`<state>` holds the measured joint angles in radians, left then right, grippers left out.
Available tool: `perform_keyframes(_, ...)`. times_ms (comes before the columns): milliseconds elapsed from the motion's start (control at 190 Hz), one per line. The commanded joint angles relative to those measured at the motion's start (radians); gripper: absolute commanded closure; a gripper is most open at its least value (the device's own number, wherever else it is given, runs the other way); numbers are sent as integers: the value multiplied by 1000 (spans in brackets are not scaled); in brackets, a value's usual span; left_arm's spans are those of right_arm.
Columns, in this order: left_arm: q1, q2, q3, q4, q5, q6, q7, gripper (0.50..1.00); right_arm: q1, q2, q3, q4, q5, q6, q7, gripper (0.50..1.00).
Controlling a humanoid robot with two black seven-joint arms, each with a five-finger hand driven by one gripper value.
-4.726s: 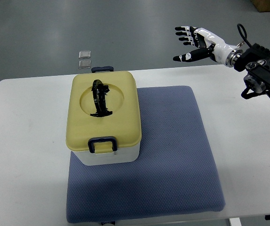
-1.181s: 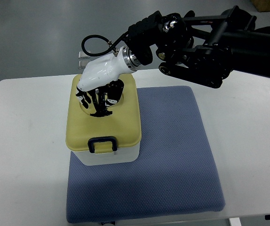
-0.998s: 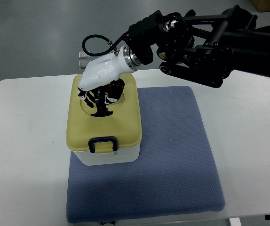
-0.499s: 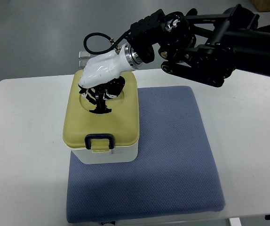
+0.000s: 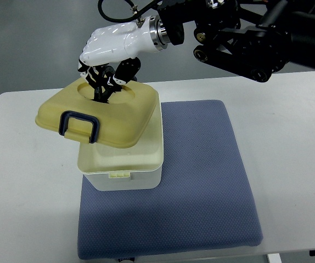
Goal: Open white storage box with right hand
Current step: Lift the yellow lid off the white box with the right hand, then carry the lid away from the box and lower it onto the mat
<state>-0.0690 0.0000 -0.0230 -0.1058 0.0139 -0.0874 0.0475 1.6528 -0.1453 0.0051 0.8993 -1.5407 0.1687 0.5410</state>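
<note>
Lid (image 5: 105, 112) of the white storage box (image 5: 125, 164) is what I see first: pale yellow, lifted and tilted, its far edge high under my right hand (image 5: 109, 46) and its near-left corner dropped out past the box's left wall. A dark blue latch loop (image 5: 79, 125) hangs on the lid's low front edge, facing toward me and to the left. The lid's long axis runs from the lower left up toward the hand, skewed against the box beneath it.

My right hand, white-shelled with black fingers (image 5: 103, 82), is clenched on the black carry handle (image 5: 101, 93) set in the round recess on the lid's top. I read that as a firm grasp; the fingertips themselves are partly buried in the recess.

Below the hand, the box body stands upright with its rim exposed along the near and right sides, and a small pale catch shows on its front face. I can make out no brand, label or writing on the box or the lid.

The box rests on the far-left part of a blue-grey textured mat (image 5: 201, 192), which lies on the white surface (image 5: 26, 192). The black forearm runs off to the upper right from the hand.
</note>
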Motion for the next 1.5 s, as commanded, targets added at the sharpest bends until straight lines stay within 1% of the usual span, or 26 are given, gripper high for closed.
perform_keyframes(0,0,0,2,0,0,0,0,500,-7,-36,35,-16,1,2,-4,1000)
perform_keyframes(131,0,0,2,-2,0,0,0,500,-18,-68,73,-39,2,8,-9,1000)
perform_keyframes(357,0,0,2,-2,0,0,0,500,-77,-145,79,-120,1,5,-13,1000)
perform_keyframes(410,0,0,2,-2,0,0,0,500,-90,-162,79,-125,2,6,-12,1000)
perform_keyframes(478,0,0,2,-2,0,0,0,500,-117,-191,79,-132,1,-9,-12,1000)
perform_keyframes(630,0,0,2,-2,0,0,0,500,-177,-254,76,-132,1,-8,0,1000)
perform_keyframes(740,0,0,3,-2,0,0,0,500,-211,-263,79,-132,1,-20,-1,1000)
perform_keyframes(903,0,0,3,1,0,0,0,500,-214,-284,58,-161,-7,-28,-15,1000)
perform_keyframes(1019,0,0,5,3,0,0,2,500,-240,-309,47,-181,-19,-17,-50,1000)
perform_keyframes(1150,0,0,5,3,0,0,0,500,-248,-346,-16,-186,-19,-20,-69,1000)
perform_keyframes(1313,0,0,5,3,0,0,2,500,-291,-376,-43,-189,-18,-28,-69,1000)
perform_keyframes(1496,0,0,5,3,1,0,2,500,-343,-382,-42,-188,-16,-29,-69,1000)
